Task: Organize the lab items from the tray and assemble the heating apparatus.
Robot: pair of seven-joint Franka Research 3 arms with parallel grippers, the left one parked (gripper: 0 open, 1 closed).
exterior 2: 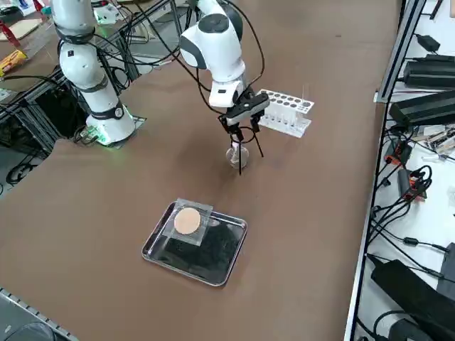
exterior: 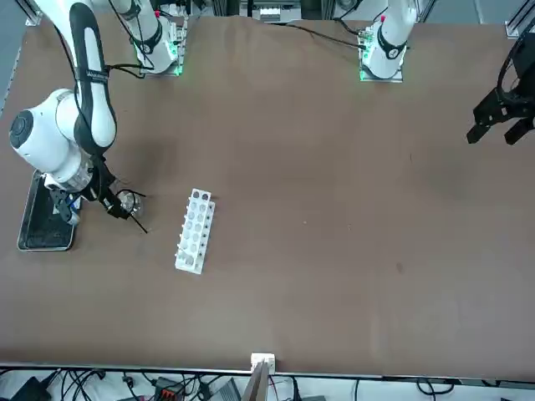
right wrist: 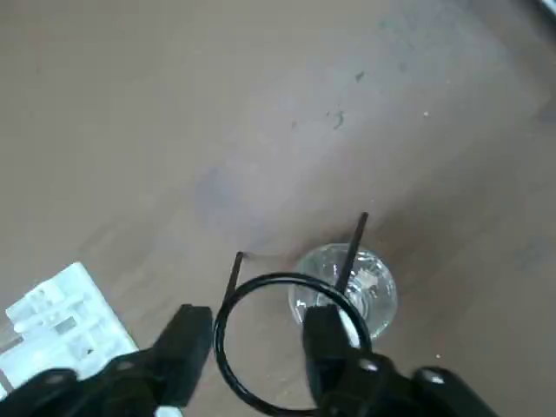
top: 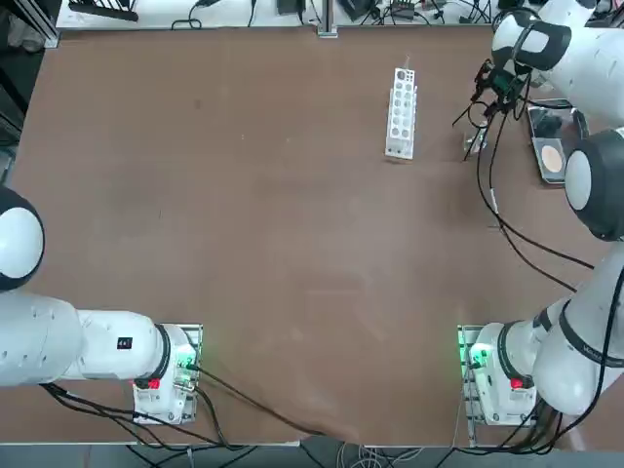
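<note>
Nearest the wrist, your right gripper (right wrist: 261, 311) had its two jaws parted widely, with the stand's black ring crossing the space between them. No squeeze on the wire could be made out; whether a finger touched it, you could not tell. The wire ring stand (right wrist: 289, 277) was at the gripper, its thin legs reaching toward the table (exterior 2: 306, 249).

Just below it stood the burner (right wrist: 380, 295), of clear glass, partly inside the ring's outline in the wrist view. Its place relative to all the legs could not be settled. The step in hand was judged to be setting the stand over the burner. The stand would likely have handled as light, stiff and slick, apt to turn or tip if a finger caught the ring; you would best have taken it at the ring, near a leg joint. The burner, smooth and fragile, called for a gentle hold low on its body.

Beyond them lay the white rack (exterior 2: 286, 114), apart from the burner. On the other side, the mesh (exterior 2: 188, 222) rested in the steel tray (exterior 2: 206, 263), pale centre upward. Thin, flat and probably bendable, it would have suited a light edge pinch, clear of that centre.
</note>
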